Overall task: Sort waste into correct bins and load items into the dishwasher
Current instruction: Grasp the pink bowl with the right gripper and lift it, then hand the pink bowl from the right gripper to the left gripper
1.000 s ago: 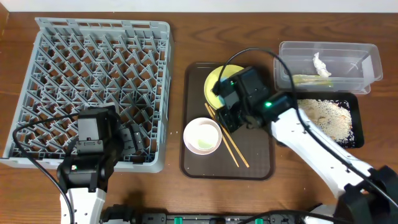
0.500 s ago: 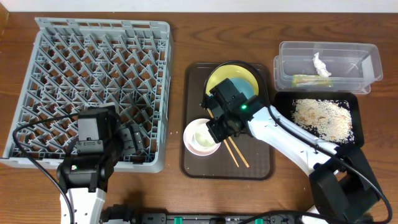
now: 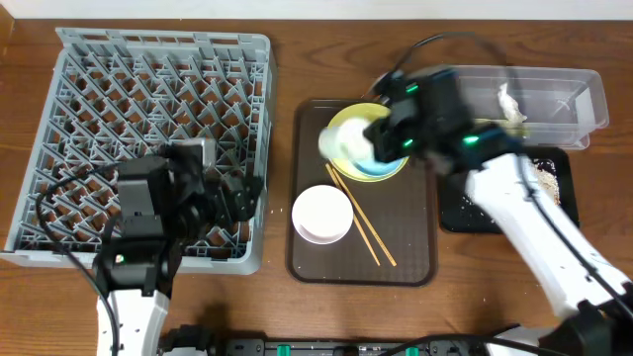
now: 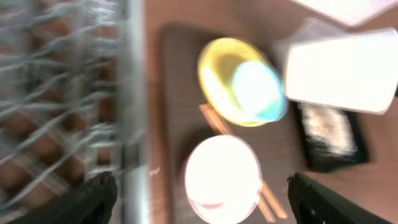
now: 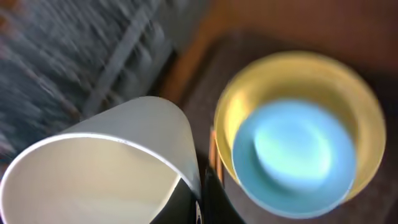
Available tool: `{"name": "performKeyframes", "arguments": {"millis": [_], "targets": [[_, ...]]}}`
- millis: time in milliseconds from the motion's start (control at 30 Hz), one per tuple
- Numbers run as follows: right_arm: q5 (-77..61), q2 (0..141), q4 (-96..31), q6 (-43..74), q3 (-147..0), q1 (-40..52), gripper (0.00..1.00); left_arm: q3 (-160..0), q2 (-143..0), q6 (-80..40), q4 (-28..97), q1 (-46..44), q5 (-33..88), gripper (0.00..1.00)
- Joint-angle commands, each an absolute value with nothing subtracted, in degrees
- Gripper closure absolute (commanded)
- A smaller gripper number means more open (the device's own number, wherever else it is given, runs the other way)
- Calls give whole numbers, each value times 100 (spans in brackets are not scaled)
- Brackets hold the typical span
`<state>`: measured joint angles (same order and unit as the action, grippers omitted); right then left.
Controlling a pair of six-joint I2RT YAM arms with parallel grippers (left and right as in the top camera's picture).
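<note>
Right end effector (image 3: 371,143), gripping the small white cup (image 5: 106,155), hovers above the yellow plate (image 5: 367,106); the dish rack (image 3: 148,89) lies well leftward, where the wide-open left end effector (image 3: 237,196) hovers.

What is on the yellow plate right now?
The light blue bowl sits on the yellow plate. Anything beneath the bowl is hidden. Overhead, the white cup in the right pincer covers the plate's left rim.
</note>
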<state>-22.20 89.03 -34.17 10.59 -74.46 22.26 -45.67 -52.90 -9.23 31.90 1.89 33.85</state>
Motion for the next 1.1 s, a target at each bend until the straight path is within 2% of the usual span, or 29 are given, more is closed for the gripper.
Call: {"name": "performKeyframes", "arguments": {"millis": [0, 100, 300, 700, 933, 1067], "targets": [[-4300, 8978, -3262, 1330, -7456, 1756, 99, -4674, -5653, -1177, 2609, 217, 5223, 11], [-5382, 9078, -3059, 1328, -7456, 1640, 99, -4674, -5990, -1367, 1979, 217, 5957, 11], [-6584, 9185, -2576, 1391, -7456, 1656, 99, -4674, -6615, -2115, 556, 78, 6816, 11], [-7238, 9185, -2117, 1653, -7456, 1656, 99, -4674, -7083, -3496, -2150, -958, 6860, 11], [-7251, 9185, -1990, 1719, -7456, 1656, 99, -4674, -7083, -3992, -2652, -1225, 6862, 14], [-7249, 9185, -1962, 1719, -7456, 1656, 99, -4674, -7083, -4042, -2652, -1302, 6862, 22]]}}
